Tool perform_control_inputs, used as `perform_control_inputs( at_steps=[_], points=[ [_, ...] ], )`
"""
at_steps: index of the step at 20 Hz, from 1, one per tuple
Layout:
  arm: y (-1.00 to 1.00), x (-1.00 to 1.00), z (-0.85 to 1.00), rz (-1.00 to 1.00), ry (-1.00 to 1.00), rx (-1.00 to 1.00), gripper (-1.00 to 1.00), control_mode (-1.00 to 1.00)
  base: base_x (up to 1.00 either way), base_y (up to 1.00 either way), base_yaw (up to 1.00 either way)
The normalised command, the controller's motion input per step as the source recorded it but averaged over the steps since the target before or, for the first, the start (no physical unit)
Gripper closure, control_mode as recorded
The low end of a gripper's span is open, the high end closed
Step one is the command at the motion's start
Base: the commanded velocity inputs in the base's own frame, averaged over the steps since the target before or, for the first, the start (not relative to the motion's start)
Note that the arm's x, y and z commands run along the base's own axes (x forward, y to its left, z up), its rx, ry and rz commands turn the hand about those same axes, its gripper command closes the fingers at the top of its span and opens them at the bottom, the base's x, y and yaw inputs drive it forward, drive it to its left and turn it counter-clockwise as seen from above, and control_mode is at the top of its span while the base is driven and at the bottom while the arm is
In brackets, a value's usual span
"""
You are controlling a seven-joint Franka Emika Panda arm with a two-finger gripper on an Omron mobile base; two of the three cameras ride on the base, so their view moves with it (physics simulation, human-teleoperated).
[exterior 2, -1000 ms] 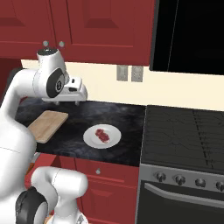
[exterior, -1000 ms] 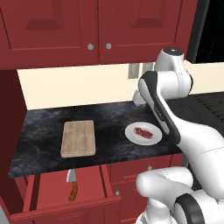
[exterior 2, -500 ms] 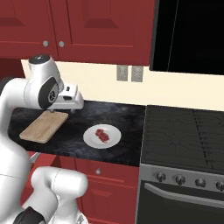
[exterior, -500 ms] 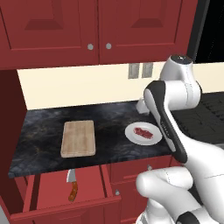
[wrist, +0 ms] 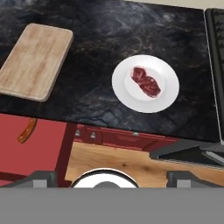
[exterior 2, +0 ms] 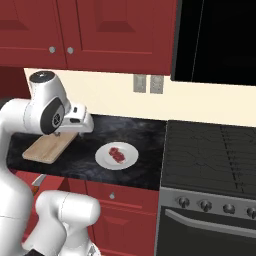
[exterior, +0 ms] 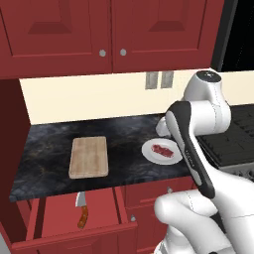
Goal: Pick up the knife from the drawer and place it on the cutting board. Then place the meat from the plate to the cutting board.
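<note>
In front of counter, higher than its top, my fingers spread wide, gripping nothing. Knife lies in open drawer below cutting board; meat on plate right of board.

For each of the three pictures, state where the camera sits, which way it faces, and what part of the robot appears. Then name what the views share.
Left base view: behind the arm, on its left, looking forward and down at the board, plate and open drawer holding the knife.
Right base view: behind on its right, facing counter and stove; arm at left.
Hand view: on the hand, looking down; open claw tips at bottom.
Shared: board, plate, meat.
</note>
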Motion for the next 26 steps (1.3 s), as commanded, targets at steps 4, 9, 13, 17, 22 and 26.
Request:
perform_control_inputs(
  at_steps=[4, 9, 13, 17, 22, 26],
  points=[
    [0.00, 0.00, -0.13, 0.00, 0.00, 0.00, -1.00, 1.00, 0.00, 0.00, 0.01],
    [0.00, 0.00, 0.00, 0.00, 0.00, 0.00, -1.00, 1.00, 0.02, 0.03, 0.28],
    [0.00, 0.00, 0.00, 0.00, 0.00, 0.00, -1.00, 1.00, 0.00, -0.23, 0.38],
    [0.00, 0.00, 0.00, 0.00, 0.00, 0.00, -1.00, 1.00, 0.00, -0.20, 0.36],
    [0.00, 0.00, 0.00, 0.00, 0.00, 0.00, -1.00, 1.00, 0.00, -0.16, 0.39],
    [0.00, 0.00, 0.00, 0.00, 0.00, 0.00, -1.00, 1.00, 0.00, -0.18, 0.39]
  ],
)
